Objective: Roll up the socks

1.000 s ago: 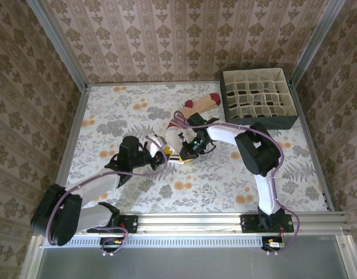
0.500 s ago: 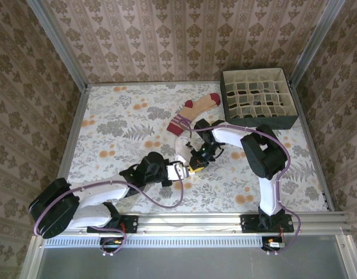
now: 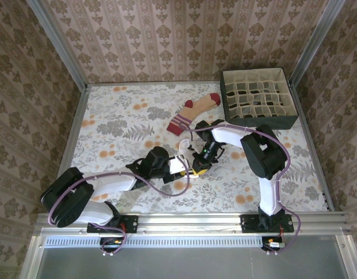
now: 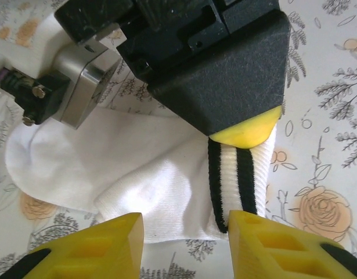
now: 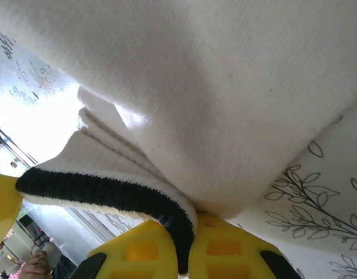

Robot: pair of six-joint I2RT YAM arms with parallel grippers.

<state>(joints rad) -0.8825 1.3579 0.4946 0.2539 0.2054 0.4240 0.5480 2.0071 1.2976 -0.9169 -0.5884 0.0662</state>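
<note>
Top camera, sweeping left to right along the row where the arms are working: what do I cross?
Left gripper → cream-white sock → right gripper → divided box. The tan sock lies farther back, over the same span as the grippers, so I leave it out of the order.

The surface (image 3: 120, 116) takes up the middle of the top view. A divided box (image 3: 256, 121) stands on it at the upper right. Just left of the box lies the upper sock (image 3: 194, 109). Below it, near the centre, lies the lower sock (image 3: 183, 153). The left claw (image 3: 177, 167) sits at that sock's lower left. The right claw (image 3: 197, 167) sits at its lower right, with the sock's end between its fingers.
</note>
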